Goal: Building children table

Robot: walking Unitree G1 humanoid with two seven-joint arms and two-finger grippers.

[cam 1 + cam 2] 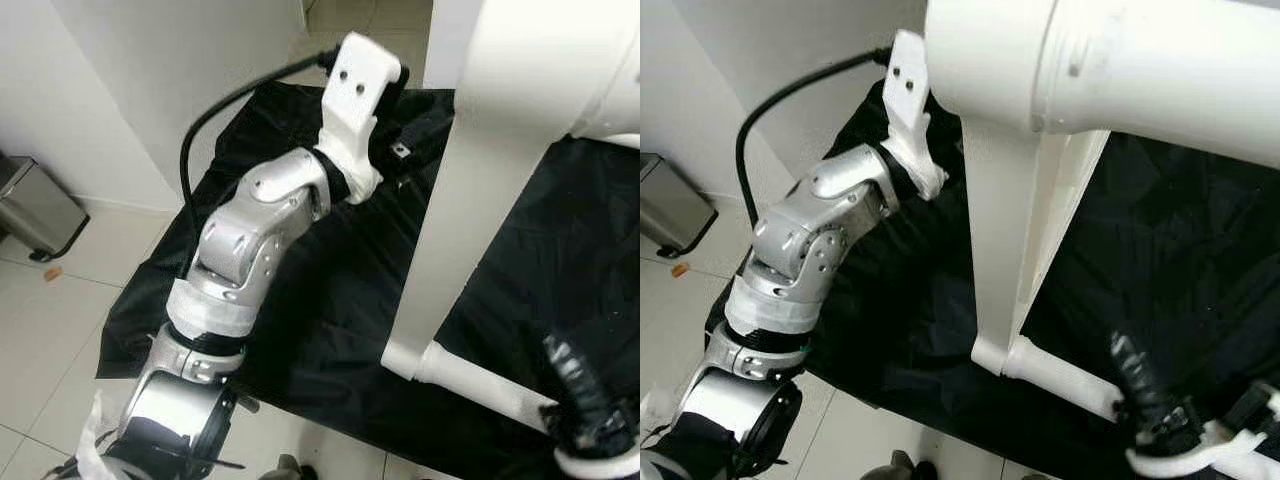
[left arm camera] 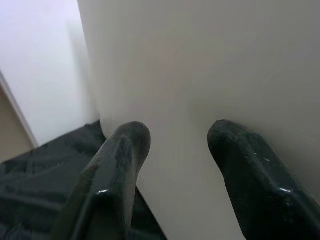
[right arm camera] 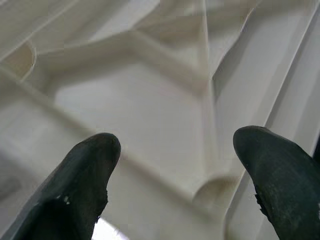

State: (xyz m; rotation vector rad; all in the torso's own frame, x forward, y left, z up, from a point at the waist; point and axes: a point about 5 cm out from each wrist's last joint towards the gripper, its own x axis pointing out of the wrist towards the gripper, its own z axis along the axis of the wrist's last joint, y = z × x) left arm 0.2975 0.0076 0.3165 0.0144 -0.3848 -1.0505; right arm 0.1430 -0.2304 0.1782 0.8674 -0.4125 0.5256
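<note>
The white plastic children's table (image 1: 470,190) stands tipped on edge over a black cloth (image 1: 330,290) on a work table (image 1: 50,330). The left gripper (image 2: 177,145) reaches toward its smooth face, fingers apart, gripping nothing. The right gripper (image 3: 175,165), spread wide and empty-handed, faces the ribbed underside (close up). A metal bin (image 1: 35,205) stands by the wall.

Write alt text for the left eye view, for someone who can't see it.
A white plastic table part stands on edge over a black cloth spread on a work table. The robot's silver left arm reaches up beside it, and the right gripper sits at the part's lower end. A metal bin stands by the wall.
</note>
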